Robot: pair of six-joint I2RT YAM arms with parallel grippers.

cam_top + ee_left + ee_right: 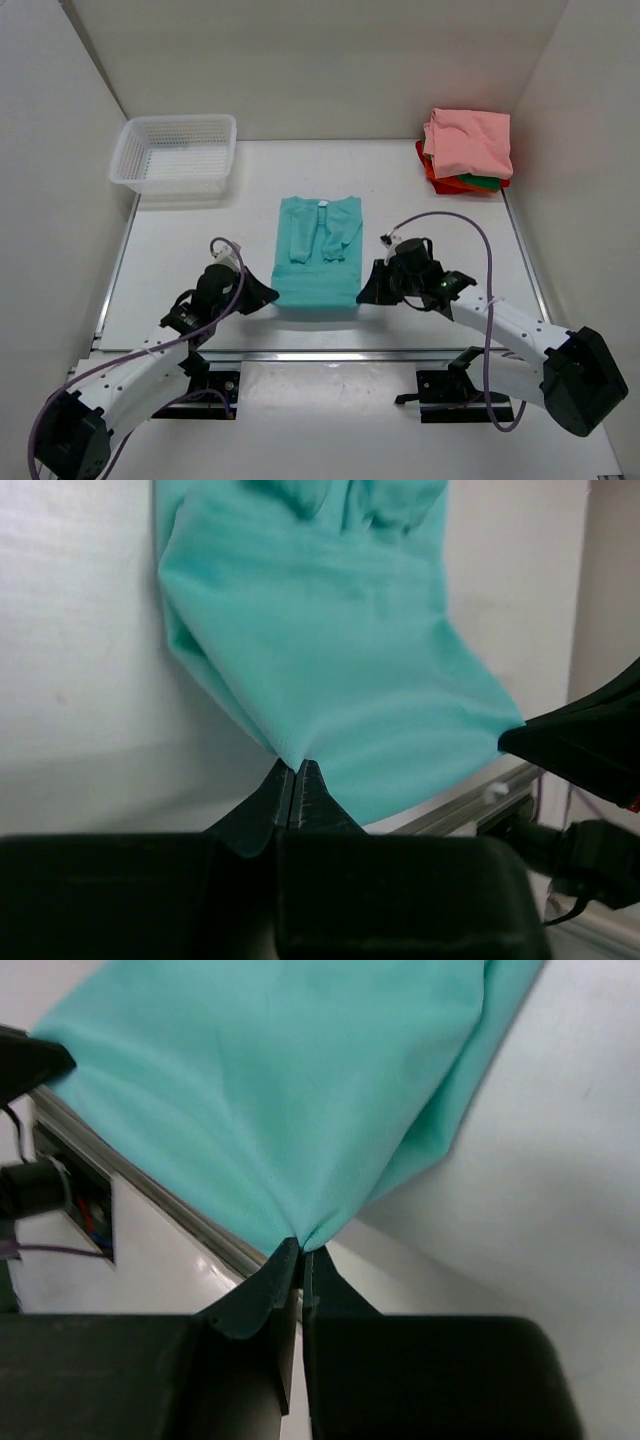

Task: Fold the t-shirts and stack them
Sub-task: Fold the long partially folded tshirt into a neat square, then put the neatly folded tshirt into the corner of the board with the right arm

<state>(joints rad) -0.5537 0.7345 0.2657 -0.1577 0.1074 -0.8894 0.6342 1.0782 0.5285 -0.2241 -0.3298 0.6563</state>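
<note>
The teal t-shirt [318, 262] lies sleeves-in between the two arms, its long axis running straight away from both sets of fingers, collar at the far end. The left gripper [295, 772] is clamped tight on the near-left hem corner, the right gripper [301, 1250] on the near-right one, neither arm nearer. The hem looks slightly lifted, though that is hard to judge. The fold likely goes forward, away from the fingers.
</note>
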